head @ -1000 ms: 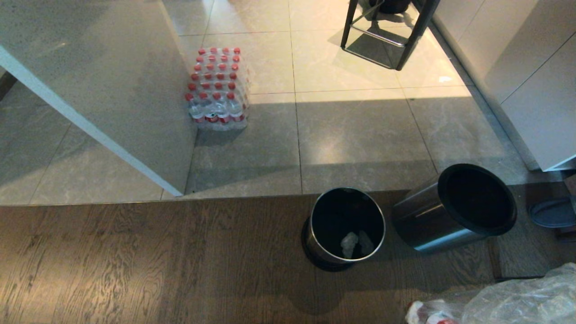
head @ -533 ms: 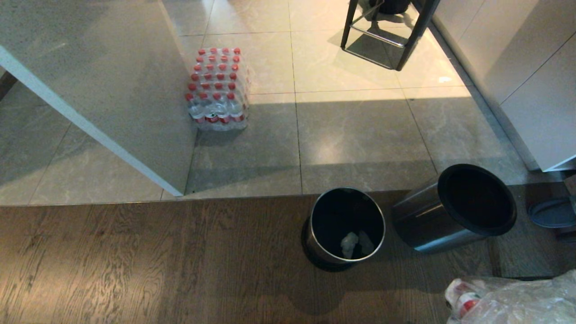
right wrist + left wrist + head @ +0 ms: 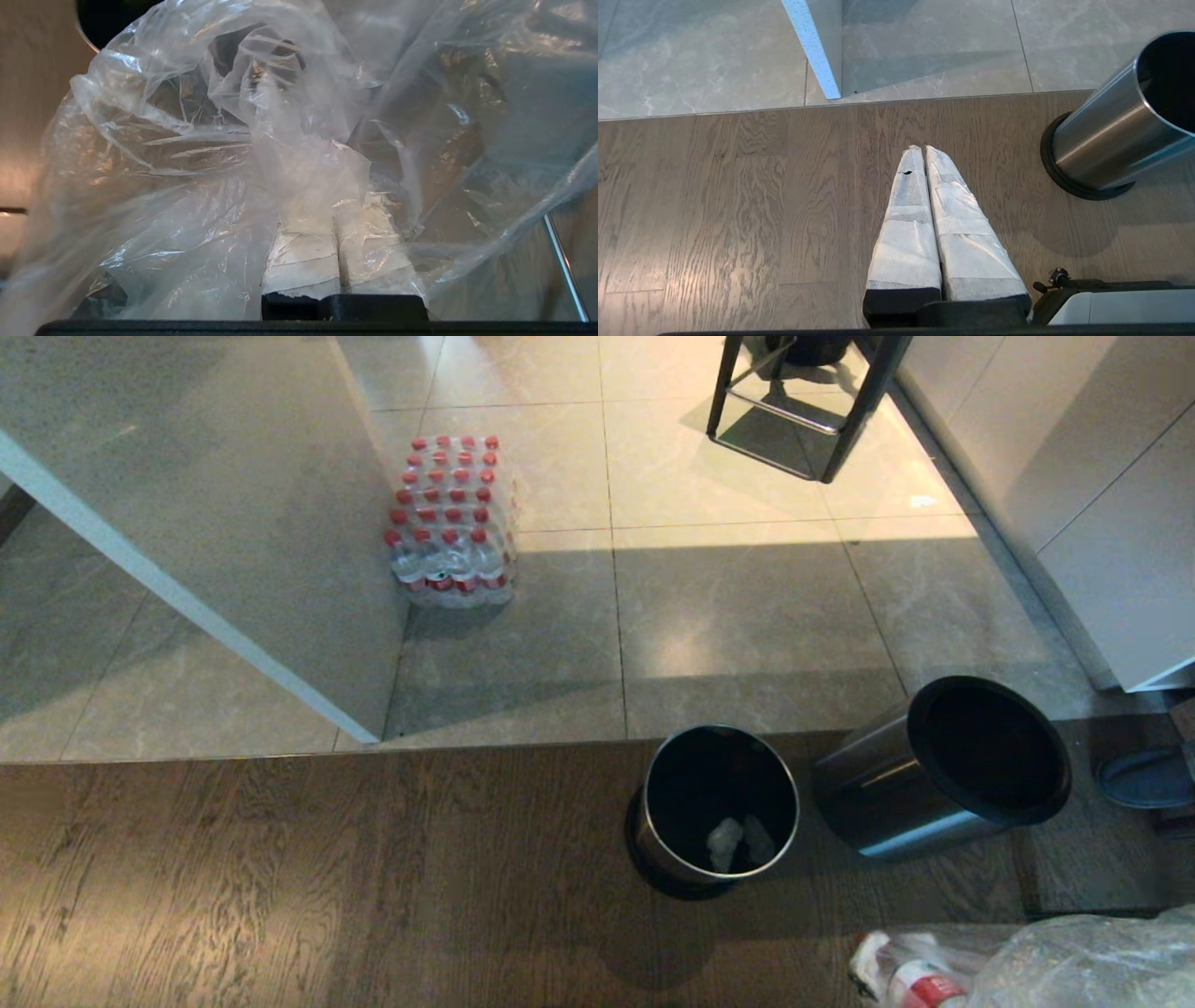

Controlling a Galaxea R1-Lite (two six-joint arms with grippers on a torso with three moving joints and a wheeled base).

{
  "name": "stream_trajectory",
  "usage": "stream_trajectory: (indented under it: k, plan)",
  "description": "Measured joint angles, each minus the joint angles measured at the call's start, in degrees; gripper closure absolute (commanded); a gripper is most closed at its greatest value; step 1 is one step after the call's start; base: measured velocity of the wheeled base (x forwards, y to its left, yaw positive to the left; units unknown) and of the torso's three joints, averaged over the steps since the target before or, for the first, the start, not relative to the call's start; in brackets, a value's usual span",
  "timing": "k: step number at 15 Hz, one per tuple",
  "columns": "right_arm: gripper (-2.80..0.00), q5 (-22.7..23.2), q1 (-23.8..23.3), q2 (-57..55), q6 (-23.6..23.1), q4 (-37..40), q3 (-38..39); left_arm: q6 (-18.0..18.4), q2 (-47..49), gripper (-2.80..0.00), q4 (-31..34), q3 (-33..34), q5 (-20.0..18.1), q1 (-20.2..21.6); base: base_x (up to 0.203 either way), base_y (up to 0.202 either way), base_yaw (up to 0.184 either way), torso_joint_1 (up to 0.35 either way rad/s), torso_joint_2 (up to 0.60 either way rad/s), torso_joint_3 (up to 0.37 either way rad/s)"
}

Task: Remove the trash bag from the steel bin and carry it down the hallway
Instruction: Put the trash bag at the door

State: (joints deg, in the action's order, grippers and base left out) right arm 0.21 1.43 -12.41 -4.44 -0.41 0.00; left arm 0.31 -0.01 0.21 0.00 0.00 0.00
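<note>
My right pincer (image 3: 337, 219) is clamped on the trash bag (image 3: 1074, 961), apparently clear of the two steel bin (image 3: 714, 812) cylinders beside it, the bottle pack (image 3: 451, 523) well ahead.

The trash bag (image 3: 1074, 961) is out of the steel bin (image 3: 714, 807), clear and crinkled, bunched low at the near right of the wood floor with a red-and-white scrap showing through. The bin's shell stands upright near the tile edge, black inside, two pale scraps at the bottom; its twin cylinder (image 3: 943, 770) stands just beside it.
</note>
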Motion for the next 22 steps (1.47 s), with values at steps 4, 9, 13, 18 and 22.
stream_trajectory:
  k: [4,9,13,18,22]
  plan:
    - [0.0,-0.1,-0.5,8.2,0.3,0.1,0.0,0.0,0.0,0.0,0.0,0.0,0.0,0.0,0.0,0.0,0.0,0.0,0.0,0.0]
    - [0.0,-0.3,-0.7,12.0,1.0,0.3,0.0,0.0,0.0,0.0,0.1,0.0,0.0,0.0,0.0,0.0,0.0,0.0,0.0,0.0]
    - [0.0,-0.2,-0.8,12.4,2.2,0.3,0.0,0.0,0.0,0.0,0.0,0.0,0.0,0.0,0.0,0.0,0.0,0.0,0.0,0.0]
    - [0.0,-0.4,-0.8,12.5,3.0,0.3,0.0,0.0,0.0,0.0,0.0,0.0,0.0,0.0,0.0,0.0,0.0,0.0,0.0,0.0]
    - [0.0,-0.4,-0.7,12.5,3.0,0.3,0.0,0.6,0.0,0.0,0.1,0.0,-0.1,0.0,0.0,0.0,0.0,0.0,0.0,0.0]
